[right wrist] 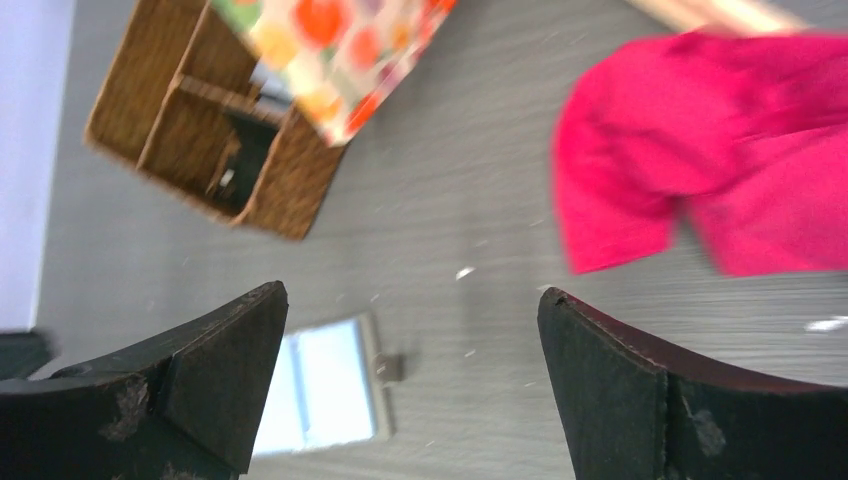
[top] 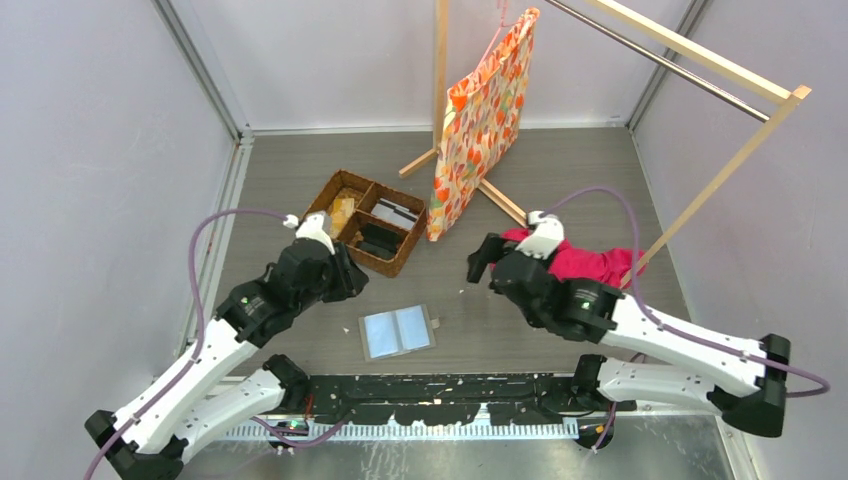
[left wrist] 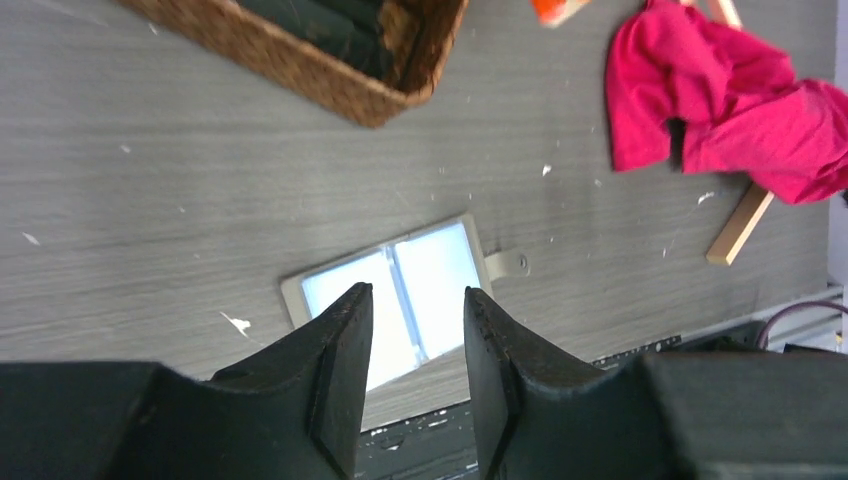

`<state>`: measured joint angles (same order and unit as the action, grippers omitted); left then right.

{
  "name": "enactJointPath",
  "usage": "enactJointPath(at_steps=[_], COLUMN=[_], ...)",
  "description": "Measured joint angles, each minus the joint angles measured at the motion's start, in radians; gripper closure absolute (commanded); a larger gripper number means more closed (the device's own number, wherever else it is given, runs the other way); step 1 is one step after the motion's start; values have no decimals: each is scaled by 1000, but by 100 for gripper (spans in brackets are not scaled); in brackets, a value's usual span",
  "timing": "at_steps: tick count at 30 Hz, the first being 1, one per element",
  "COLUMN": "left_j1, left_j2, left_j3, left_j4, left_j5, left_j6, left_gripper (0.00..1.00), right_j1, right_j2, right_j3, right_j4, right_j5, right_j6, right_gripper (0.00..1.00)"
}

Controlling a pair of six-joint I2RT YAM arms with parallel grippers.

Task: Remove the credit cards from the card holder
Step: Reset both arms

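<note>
Card holder open on the bench, my left end effector narrowly parted (empty), my right end effector wide

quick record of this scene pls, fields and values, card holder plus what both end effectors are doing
card holder: open flat on the table, pale blue panels up
credit cards: cannot be told apart from the sleeves
left end effector: open, empty, aimed at the card holder, not touching
right end effector: wide open, empty
wicker basket: behind the card holder
pink cloth: right side
</note>
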<state>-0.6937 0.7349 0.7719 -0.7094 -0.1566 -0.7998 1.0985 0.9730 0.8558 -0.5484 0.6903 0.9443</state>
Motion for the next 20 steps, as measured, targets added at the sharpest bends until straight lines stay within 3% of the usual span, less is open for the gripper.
enactJointPath(at_steps=[8,20], left_j1=[0,0], left_j2=[27,-38], left_j3=[195,157], left_j4=[-132,-173], left_j5=[-145,-188], left_j6=[129,149], left_gripper=[58,58], right_j1=[-1,-1], right_j2=[-156,-314], right_j3=[58,-19], right_j4=[-337,-511], right_j5=[312,386], right_j6=[59,182], right_gripper=[0,0])
